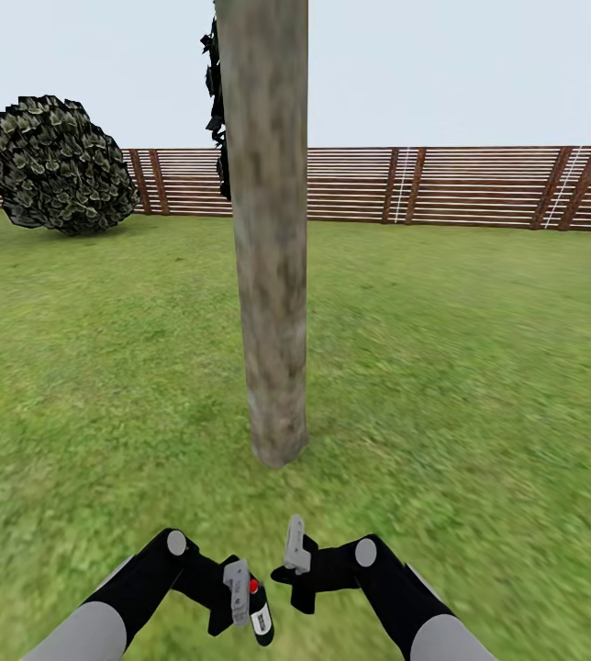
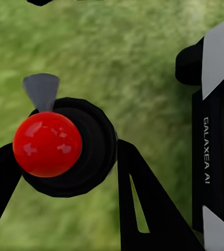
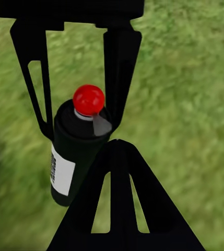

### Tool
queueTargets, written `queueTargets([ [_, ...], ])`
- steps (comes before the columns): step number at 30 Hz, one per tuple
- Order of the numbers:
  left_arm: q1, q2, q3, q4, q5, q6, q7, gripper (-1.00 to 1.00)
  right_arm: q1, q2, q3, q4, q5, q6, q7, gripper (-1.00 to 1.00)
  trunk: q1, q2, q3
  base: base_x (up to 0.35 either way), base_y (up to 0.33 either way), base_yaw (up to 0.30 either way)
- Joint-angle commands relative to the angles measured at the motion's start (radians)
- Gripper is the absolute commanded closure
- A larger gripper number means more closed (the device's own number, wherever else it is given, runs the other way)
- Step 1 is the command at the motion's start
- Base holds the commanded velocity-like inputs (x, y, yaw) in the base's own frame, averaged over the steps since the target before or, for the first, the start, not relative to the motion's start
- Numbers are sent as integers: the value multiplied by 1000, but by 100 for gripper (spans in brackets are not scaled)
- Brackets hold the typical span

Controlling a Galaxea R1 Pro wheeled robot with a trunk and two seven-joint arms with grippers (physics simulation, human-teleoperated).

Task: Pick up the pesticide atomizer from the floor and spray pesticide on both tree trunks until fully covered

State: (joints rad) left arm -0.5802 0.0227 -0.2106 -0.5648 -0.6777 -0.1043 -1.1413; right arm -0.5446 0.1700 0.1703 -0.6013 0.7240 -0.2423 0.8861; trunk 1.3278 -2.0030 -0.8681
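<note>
**Grass everywhere, sprayer in the left gripper, trunk dead ahead**

Green lawn [image 1: 479,367] all around, blurry up close, with a brown slat fence [image 1: 479,184] running across the back under a pale sky. Thick blotchy tree trunk [image 1: 273,275] standing straight up in the middle of the head view, base planted in the grass just beyond the two grippers. Round leafy bush [image 1: 57,165] off to the left by the fence, and some black foliage [image 1: 215,101] peeking out behind the trunk higher up.

Down at the bottom of the head view: left gripper [image 1: 240,597] pinched on the sprayer [image 1: 261,617], a small black can with a white label and a red knob on top. Off the ground, held above the grass, short of the trunk. Long axis roughly upright, leaning a little, red knob end up and the bottom end toward the lawn. Seen nearly end-on in the left wrist view [image 2: 65,149], black fingers on both sides of the can, a little grey spout sticking out sideways just under the knob. Can't tell for sure whether that spout faces the trunk.

Right gripper [image 1: 297,571] just beside the can, not touching it, jaws closed and holding nothing. Same can in the right wrist view [image 3: 72,157], label side showing, clamped between the other gripper's black fingers.
</note>
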Motion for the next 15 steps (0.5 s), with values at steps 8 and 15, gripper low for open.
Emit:
queueTargets([
  [8, -1, -10, -1, -3, 1, 0, 0, 100, 0, 0, 0, 0, 0, 0, 1, 100, 0, 0, 0, 0, 0, 0],
  [15, 0, -31, 0, -25, 1, 0, 0, 100, 0, 0, 0, 0, 0, 0, 1, 100, 0, 0, 0, 0, 0, 0],
])
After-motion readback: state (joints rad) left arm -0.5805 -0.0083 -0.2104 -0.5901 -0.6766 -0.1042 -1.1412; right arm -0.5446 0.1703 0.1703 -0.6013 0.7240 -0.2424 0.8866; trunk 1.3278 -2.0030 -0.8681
